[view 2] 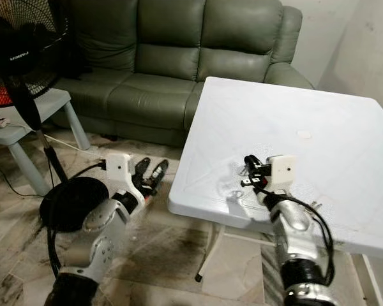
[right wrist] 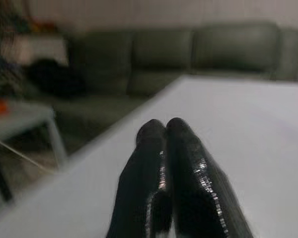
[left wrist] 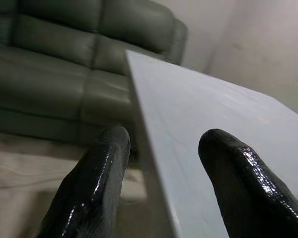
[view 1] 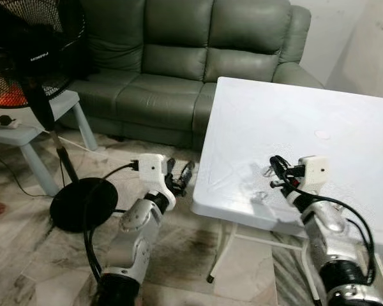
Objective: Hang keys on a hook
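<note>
My right gripper (view 1: 274,173) hovers just over the white table (view 1: 319,121) near its front left corner. Its fingers (right wrist: 165,163) are pressed together. Small silvery keys (view 1: 265,171) show near the fingertips, and a further bit (view 1: 260,196) lies just below, on the tabletop. They are tiny, and my right gripper isn't holding them. My left gripper (view 1: 179,175) is held off the table's left edge, higher than the top, with its fingers (left wrist: 97,183) spread apart and nothing between them.
A green sofa (view 1: 179,57) stands behind the table. At the left is a black standing fan (view 1: 25,57) with a round base (view 1: 83,203) on the floor. Beside it is a small pale side table (view 1: 32,124). A cable (view 1: 108,175) trails across the marble floor.
</note>
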You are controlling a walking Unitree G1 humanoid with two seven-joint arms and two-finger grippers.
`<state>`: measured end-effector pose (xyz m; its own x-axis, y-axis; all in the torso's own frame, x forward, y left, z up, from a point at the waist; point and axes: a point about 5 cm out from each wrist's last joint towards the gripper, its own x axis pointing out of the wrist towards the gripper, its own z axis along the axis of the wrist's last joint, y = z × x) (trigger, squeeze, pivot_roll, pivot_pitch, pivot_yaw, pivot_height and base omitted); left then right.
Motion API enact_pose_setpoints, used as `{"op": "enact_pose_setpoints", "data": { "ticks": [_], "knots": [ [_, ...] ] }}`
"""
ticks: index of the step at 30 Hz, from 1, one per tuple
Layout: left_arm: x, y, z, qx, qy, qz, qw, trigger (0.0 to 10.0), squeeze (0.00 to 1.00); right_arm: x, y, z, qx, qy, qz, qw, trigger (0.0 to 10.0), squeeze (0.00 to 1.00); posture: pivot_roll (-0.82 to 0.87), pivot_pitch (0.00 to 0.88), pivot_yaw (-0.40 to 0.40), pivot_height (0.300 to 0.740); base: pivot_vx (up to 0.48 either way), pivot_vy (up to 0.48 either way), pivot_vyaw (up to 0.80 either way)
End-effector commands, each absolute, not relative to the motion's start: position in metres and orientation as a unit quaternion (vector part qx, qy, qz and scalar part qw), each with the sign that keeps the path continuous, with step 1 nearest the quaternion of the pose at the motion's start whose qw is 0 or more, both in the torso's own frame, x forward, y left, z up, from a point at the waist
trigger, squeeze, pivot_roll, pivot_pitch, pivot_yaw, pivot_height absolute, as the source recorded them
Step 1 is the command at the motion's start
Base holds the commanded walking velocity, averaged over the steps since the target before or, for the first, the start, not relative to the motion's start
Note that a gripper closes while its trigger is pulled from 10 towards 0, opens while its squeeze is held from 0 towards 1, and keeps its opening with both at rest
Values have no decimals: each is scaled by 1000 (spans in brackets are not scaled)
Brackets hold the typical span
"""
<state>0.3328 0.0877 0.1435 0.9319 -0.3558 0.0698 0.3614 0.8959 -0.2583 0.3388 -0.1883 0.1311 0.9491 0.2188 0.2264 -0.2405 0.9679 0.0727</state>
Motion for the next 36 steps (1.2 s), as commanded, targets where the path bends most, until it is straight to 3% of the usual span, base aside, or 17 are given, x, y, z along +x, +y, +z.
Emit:
{"op": "enact_pose_setpoints", "data": {
  "ticks": [1, 10, 11, 12, 13, 14, 22, 36],
  "knots": [
    [340, 94, 155, -128, -33, -170, 977, 10000, 0, 338, -187, 148, 36, -150, 95, 983, 0, 0, 20, 0, -42, 740, 0, 0, 0],
    [354, 122, 169, -131, -37, -98, 986, 10000, 0, 324, -175, 163, 31, -190, 68, 979, 0, 0, 15, 0, -34, 740, 0, 0, 0],
    [354, 125, 170, -120, -40, -92, 988, 10000, 0, 323, -173, 164, 32, -187, 69, 979, 1098, 0, 15, 0, -33, 740, 0, 0, 0],
    [354, 127, 171, -112, -43, -90, 989, 10000, 0, 321, -172, 164, 34, -186, 70, 980, 1098, 0, 15, 0, -33, 740, 0, 0, 0],
    [353, 128, 172, -102, -52, -91, 989, 10000, 0, 319, -169, 164, 36, -182, 68, 980, 7294, 0, 15, 0, -34, 740, 0, 0, 0],
    [353, 129, 172, -102, -54, -92, 989, 10000, 0, 318, -167, 163, 37, -180, 68, 981, 10000, 0, 15, 0, -34, 740, 0, 0, 0],
    [352, 137, 166, -118, -57, -66, 989, 10000, 0, 308, -148, 150, 35, -148, 63, 986, 10000, 0, 20, 0, -34, 740, 0, 0, 0],
    [355, 136, 163, -116, -54, -90, 988, 10000, 0, 313, -145, 143, 7, -105, 43, 994, 10000, 0, 21, 0, -19, 740, 0, 0, 0]
  ]
}}
